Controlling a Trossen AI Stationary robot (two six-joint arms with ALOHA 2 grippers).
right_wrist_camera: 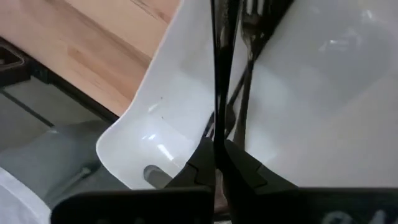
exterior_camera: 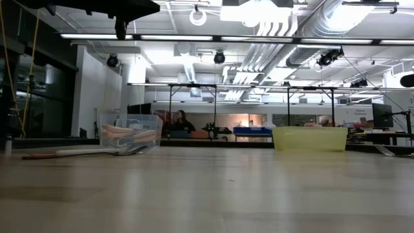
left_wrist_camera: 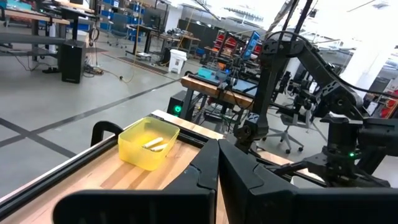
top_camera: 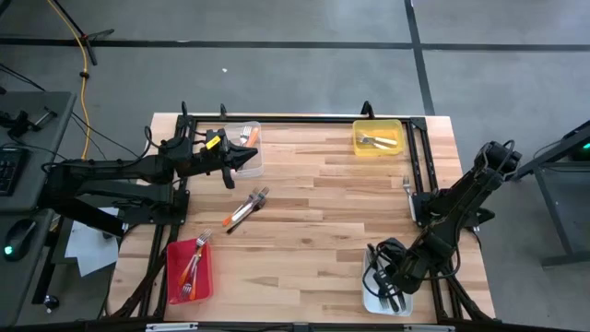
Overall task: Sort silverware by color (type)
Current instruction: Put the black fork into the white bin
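At about 7 o'clock on the table (top_camera: 313,231), a red bin (top_camera: 190,270) is seen holding orange-handled utensils (top_camera: 193,265). At 11 o'clock the left gripper (top_camera: 241,162) is held over the near edge of a clear bin (top_camera: 247,148); in the left wrist view its fingers are pressed together with nothing seen between them. Near the table's centre, toward 10 o'clock, a small loose pile of silverware (top_camera: 245,210) is left unsorted: an orange-handled piece and a few metal ones, touching or overlapping. These are judged to be the next pick for the left arm.

The pile would best be approached from straight above, with the jaws opened first and set across a single handle, so that one piece is lifted and its neighbours are not dragged. The orange handle, at the pile's 7 o'clock end, looks the most separate and is judged the easier grasp.

At 1 o'clock a yellow bin (top_camera: 378,137) holds a couple of utensils. A single fork (top_camera: 407,185) lies by the table's 3 o'clock edge. At 5 o'clock the right gripper (top_camera: 390,277) is lowered into a white bin (right_wrist_camera: 155,112) beside dark forks (right_wrist_camera: 249,37); its fingers appear closed together, and whether anything is pinched cannot be told.
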